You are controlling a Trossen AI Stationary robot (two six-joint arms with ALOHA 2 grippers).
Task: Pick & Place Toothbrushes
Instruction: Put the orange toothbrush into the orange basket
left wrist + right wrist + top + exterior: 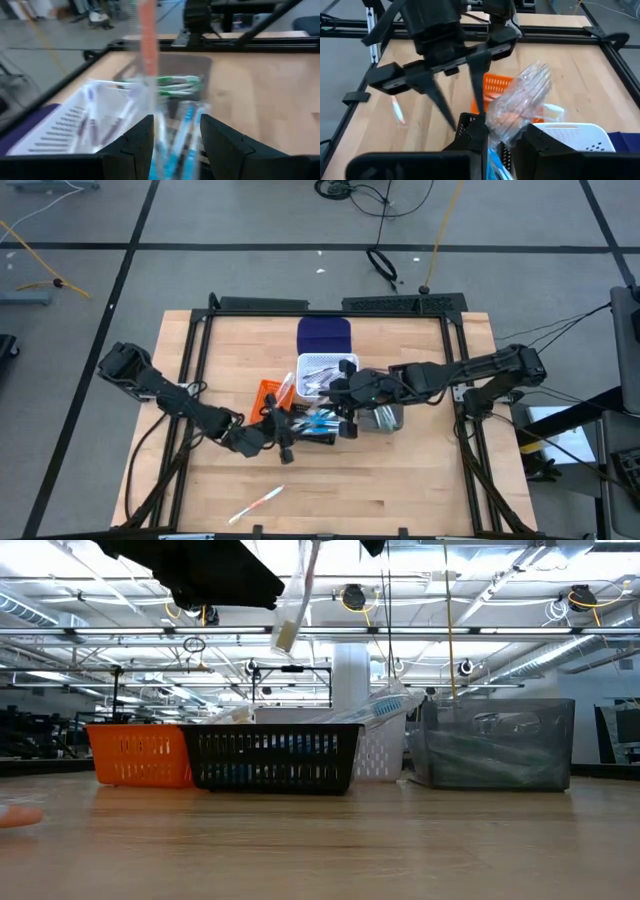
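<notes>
Pale wood of the table (420, 480) carries one loose toothbrush (255, 502) at the left front, well apart from the bins; I leave it for a later pick. Next along, the left gripper (175, 120) hangs over the black bin (270, 755) with its fingers spread and nothing pinched, and the orange bin (266, 392) sits just behind it. An orange-pink toothbrush (520, 97) in clear wrap hangs upright in the gap between those fingers, as far as I can judge from the blurred left wrist view. It is pinched at its upper end by the right gripper (505, 135), which hovers just to the right, in front of the white bin (312, 363). I read this as a hand-over or a sort into the right bin. To do it well, I would hold the right arm steady and centre the handle between the left fingers, closing on the stiff handle rather than the slack wrap. The right side should let go only once that grip is firm. Farthest right is the grey bin (495, 745), where green-handled brushes lie, so colours should stay sorted.
</notes>
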